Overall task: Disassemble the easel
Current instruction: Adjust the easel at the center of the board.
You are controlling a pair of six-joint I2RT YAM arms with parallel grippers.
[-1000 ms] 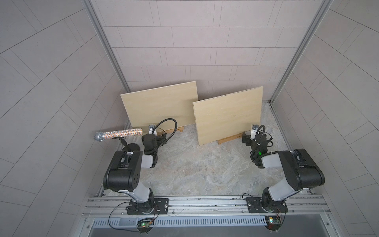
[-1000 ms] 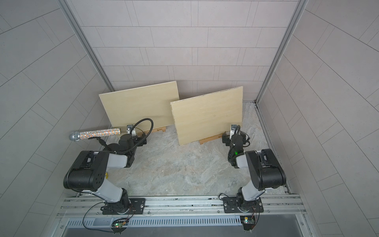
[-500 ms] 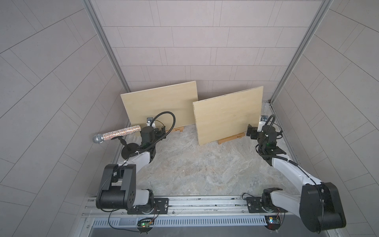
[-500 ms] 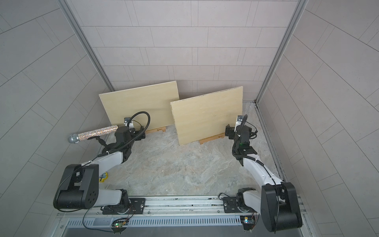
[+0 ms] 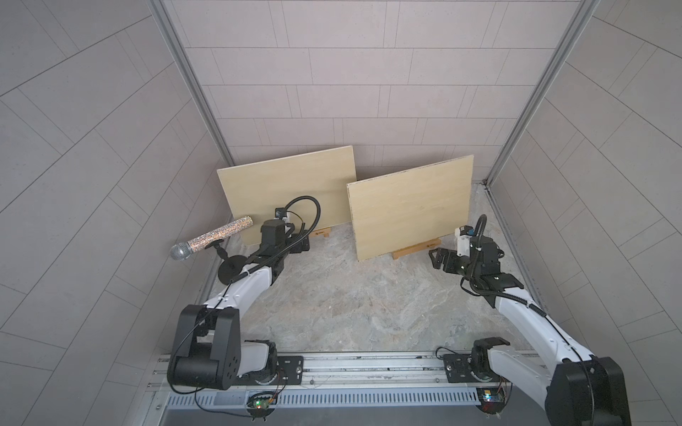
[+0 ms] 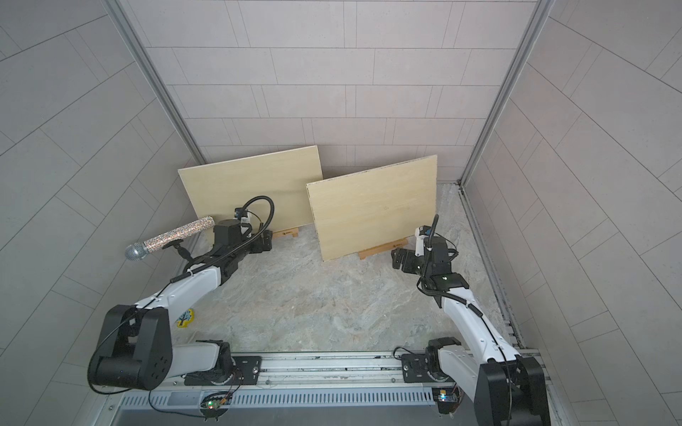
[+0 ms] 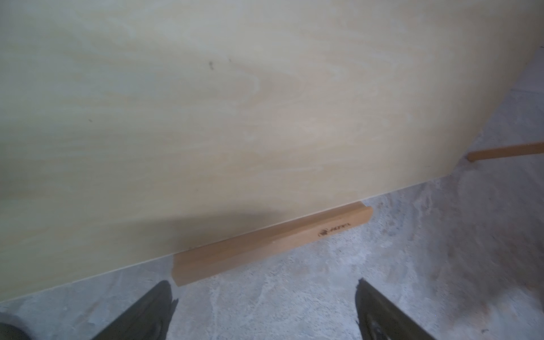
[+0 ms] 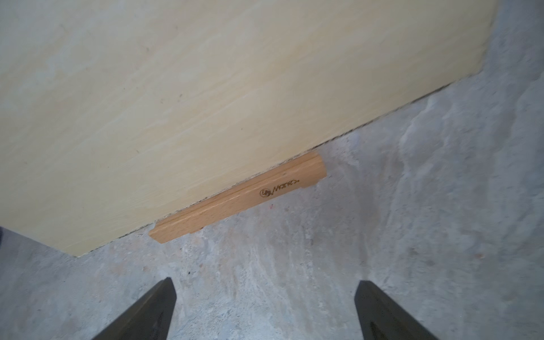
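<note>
Stone tabletop (image 8: 294, 265), easel ledge (image 8: 235, 200) ahead of right fingers (image 8: 147, 312), untouched.

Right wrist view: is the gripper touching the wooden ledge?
No, the right gripper is open with nothing in it, and bare table shows between it and the wooden ledge under the board.

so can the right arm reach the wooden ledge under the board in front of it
Probably yes: the right gripper is open and aimed at the ledge, with only bare tabletop between, though the board sits right against it.

Left board (image 5: 288, 195) stands behind right board (image 5: 409, 210), microphone (image 5: 210, 243) leftmost.
</note>
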